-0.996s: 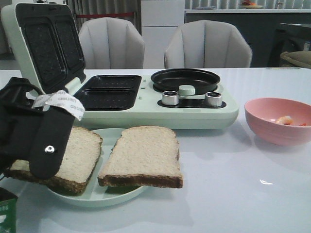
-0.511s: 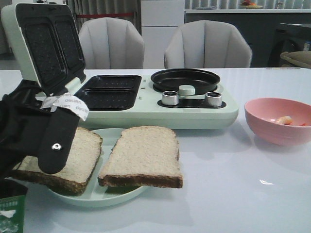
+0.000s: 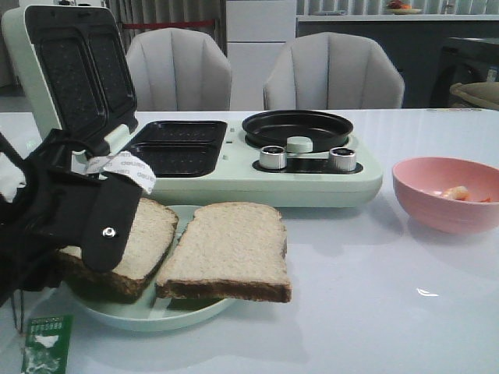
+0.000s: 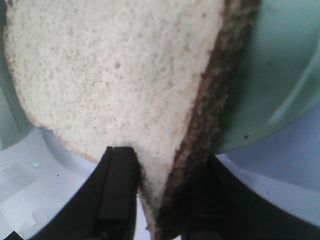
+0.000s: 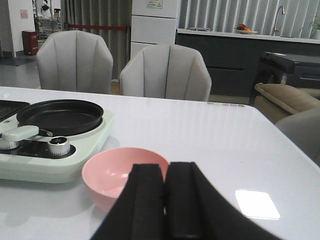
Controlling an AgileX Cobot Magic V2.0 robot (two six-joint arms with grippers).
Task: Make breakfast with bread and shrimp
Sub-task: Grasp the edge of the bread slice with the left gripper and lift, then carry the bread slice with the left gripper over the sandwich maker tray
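Observation:
Two bread slices are over a pale green plate (image 3: 187,315). My left gripper (image 3: 93,249) is closing on the left slice (image 3: 144,241) at its near corner; the slice still rests on the plate. In the left wrist view the slice (image 4: 115,75) fills the frame and my fingers (image 4: 117,185) are closing on its crust corner. The right slice (image 3: 230,249) lies flat on the plate. The shrimp (image 3: 456,192) lies in a pink bowl (image 3: 448,210) at the right. My right gripper (image 5: 165,200) is shut and empty, near the pink bowl (image 5: 115,172).
A pale green sandwich maker (image 3: 234,167) stands open behind the plate, with two black wells (image 3: 175,148), a round black pan (image 3: 296,128) and a raised lid (image 3: 66,70). Two grey chairs (image 3: 331,74) are beyond the table. A green tag hangs from my left arm at the front left.
My left gripper has moved right to the left bread slice and is closing on it. The right slice and bowl have not moved.

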